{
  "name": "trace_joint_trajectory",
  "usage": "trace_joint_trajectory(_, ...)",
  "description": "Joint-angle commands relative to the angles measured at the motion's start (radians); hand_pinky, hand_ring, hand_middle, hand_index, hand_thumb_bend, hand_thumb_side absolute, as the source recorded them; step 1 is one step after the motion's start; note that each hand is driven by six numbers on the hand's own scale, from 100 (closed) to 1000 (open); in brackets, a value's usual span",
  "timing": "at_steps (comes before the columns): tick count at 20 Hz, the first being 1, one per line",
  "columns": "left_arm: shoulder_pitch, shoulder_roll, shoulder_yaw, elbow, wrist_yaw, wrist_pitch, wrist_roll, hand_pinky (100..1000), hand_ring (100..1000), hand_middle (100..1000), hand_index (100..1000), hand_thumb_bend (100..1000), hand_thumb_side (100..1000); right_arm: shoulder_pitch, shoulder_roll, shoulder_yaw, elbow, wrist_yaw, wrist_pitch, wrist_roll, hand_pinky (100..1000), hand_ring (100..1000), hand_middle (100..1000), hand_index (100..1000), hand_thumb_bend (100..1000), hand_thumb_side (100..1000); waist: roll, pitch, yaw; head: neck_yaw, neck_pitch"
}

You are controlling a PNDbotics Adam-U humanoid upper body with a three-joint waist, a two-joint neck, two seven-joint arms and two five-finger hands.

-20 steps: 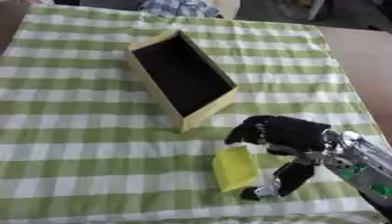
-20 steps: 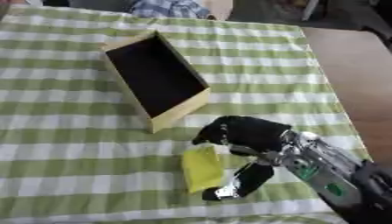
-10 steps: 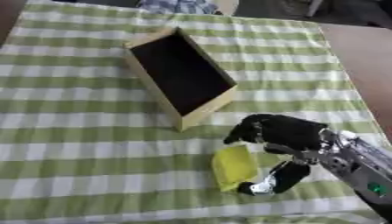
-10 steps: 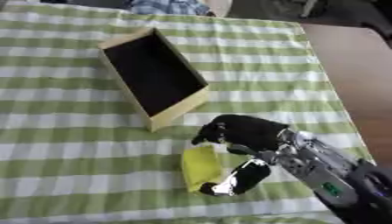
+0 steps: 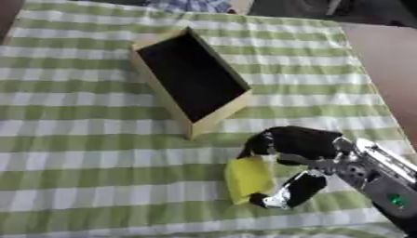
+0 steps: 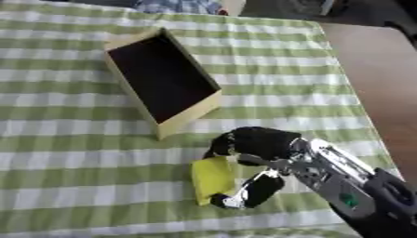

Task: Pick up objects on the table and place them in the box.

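Note:
A block-shaped yellow object (image 5: 247, 179) lies on the green-and-white striped cloth, just in front of the box. My right hand (image 5: 299, 148) comes in from the lower right and curls round it, fingers at its far edge and the thumb (image 5: 295, 191) at its near right corner. The wooden box (image 5: 189, 79) with a dark inside stands open, askew, beyond the hand. Nothing shows inside the box. My left hand is not in any view.
The striped cloth (image 5: 81, 153) covers most of the table. Bare brown table (image 5: 383, 65) runs along the right side. Crumpled blue-checked fabric (image 5: 189, 4) lies at the far edge behind the box.
The right thumb has closed in toward the yellow object's near corner. The whole picture has shifted a little, so the camera moved.

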Motion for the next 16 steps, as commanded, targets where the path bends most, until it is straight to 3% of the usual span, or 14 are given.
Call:
trace_joint_trajectory(1,-0.011,0.009,0.007,-0.014,0.001,0.000,-0.003,643,703,626,781,857,1000,-0.004,-0.010,-0.008,-0.015,-0.025,0.006,0.015,811,678,713,818,366,680,0.008,-0.010,0.002,-0.003,0.006)
trace_joint_trajectory(6,-0.013,0.008,0.006,-0.014,0.002,-0.001,-0.003,643,702,623,780,852,1000,-0.008,-0.001,-0.009,-0.015,-0.029,0.015,0.021,761,614,660,789,338,631,0.008,-0.008,0.002,-0.007,0.006)
trace_joint_trajectory(10,-0.014,0.006,0.007,-0.014,0.003,-0.003,-0.002,642,705,621,779,850,1000,-0.009,0.009,-0.005,-0.015,-0.031,0.024,0.007,688,542,582,715,242,526,0.010,-0.006,0.004,-0.009,0.006)
trace_joint_trajectory(11,-0.013,0.006,0.007,-0.014,0.003,-0.002,-0.003,642,703,632,778,850,1000,-0.010,0.009,-0.004,-0.015,-0.033,0.022,-0.002,669,519,557,689,191,461,0.010,-0.006,0.004,-0.010,0.006)
trace_joint_trajectory(16,-0.014,0.006,0.008,-0.014,0.004,-0.001,-0.004,642,704,632,777,848,1000,-0.018,-0.007,-0.011,-0.015,-0.045,-0.010,-0.078,637,484,521,649,112,380,0.010,-0.006,0.001,-0.007,0.006)
